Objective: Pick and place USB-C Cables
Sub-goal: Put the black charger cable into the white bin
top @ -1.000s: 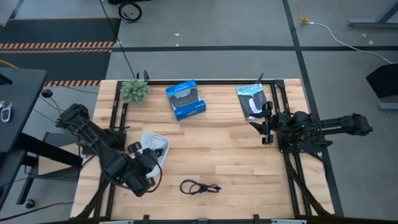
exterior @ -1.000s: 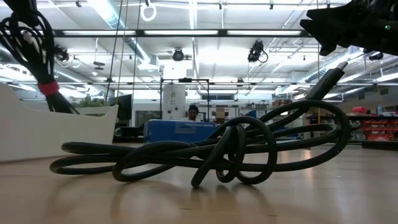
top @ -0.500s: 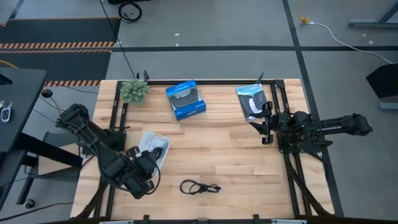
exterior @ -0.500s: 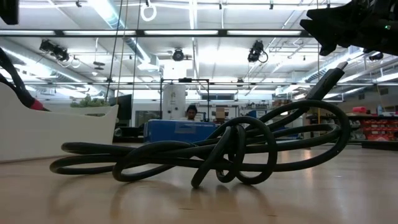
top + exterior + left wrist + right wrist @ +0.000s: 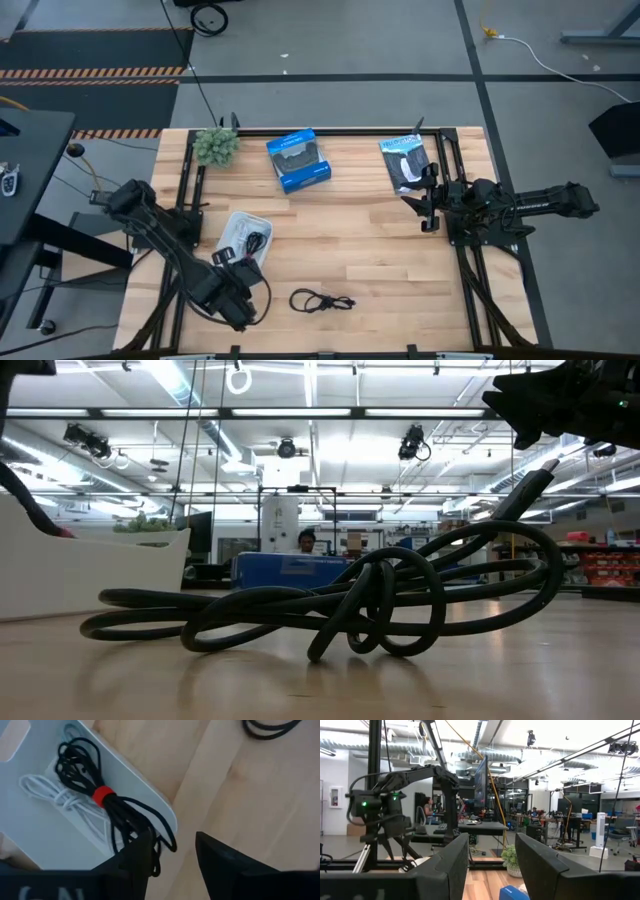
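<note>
A white tray (image 5: 236, 224) lies on the table's left half. It holds a white coiled cable (image 5: 57, 795) and a black cable with a red tie (image 5: 101, 796). The black cable's loops hang over the tray's rim (image 5: 165, 810). My left gripper (image 5: 238, 268) is open and empty just on the near side of the tray, its fingers (image 5: 142, 852) close beside those loops. A third black cable (image 5: 322, 300) lies coiled on the wood near the table's near edge, its plug end (image 5: 535, 482) sticking up. My right gripper (image 5: 428, 205) waits open at the right.
A blue box (image 5: 298, 160) and a black-and-white packet (image 5: 405, 163) lie along the far edge, and a small green plant (image 5: 215, 145) stands at the far left. Bare wood lies between the tray and my right arm. A person (image 5: 307, 540) shows far off in the room.
The black cable with the red tie, which hung in the air at the low view's left, has gone down into the tray and lies there. My left gripper has then drawn back from the tray toward the table's near edge.
</note>
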Tool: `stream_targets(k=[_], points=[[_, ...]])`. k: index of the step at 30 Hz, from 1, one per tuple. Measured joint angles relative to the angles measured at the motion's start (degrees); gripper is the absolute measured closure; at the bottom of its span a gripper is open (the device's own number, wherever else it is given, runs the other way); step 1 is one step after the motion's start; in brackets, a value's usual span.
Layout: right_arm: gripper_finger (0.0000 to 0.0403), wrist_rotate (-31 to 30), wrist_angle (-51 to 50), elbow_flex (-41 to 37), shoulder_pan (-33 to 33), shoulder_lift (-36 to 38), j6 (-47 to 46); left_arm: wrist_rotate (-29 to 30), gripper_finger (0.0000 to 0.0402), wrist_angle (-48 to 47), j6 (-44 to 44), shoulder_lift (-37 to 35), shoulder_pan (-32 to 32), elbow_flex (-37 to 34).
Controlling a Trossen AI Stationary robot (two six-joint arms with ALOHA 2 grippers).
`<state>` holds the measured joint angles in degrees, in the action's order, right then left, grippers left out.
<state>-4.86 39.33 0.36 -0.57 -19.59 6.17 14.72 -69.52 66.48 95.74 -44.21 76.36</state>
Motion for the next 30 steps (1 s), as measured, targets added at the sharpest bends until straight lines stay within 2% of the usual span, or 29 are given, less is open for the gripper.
stream_targets(k=[6,10,14,19,25,30], points=[[0.0234,0.0,0.0,0.0,0.0,0.0,0.0,-1.5,0.0231,-2.5,-1.1,3.0,1.0,0.0],[0.0234,0.0,0.0,0.0,0.0,0.0,0.0,-1.9,0.0247,-2.7,-1.2,3.8,1.0,0.0],[0.0234,0.0,0.0,0.0,0.0,0.0,0.0,-4.8,0.0267,-3.1,-1.2,3.6,1.6,0.8],[0.0234,0.0,0.0,0.0,0.0,0.0,0.0,-1.5,0.0282,-2.2,-1.8,3.1,2.0,3.5],[0.0234,0.0,0.0,0.0,0.0,0.0,0.0,7.5,0.0285,9.6,-9.8,4.4,2.9,3.7],[0.0234,0.0,0.0,0.0,0.0,0.0,0.0,7.8,0.0263,22.7,-19.4,8.1,5.6,3.7]])
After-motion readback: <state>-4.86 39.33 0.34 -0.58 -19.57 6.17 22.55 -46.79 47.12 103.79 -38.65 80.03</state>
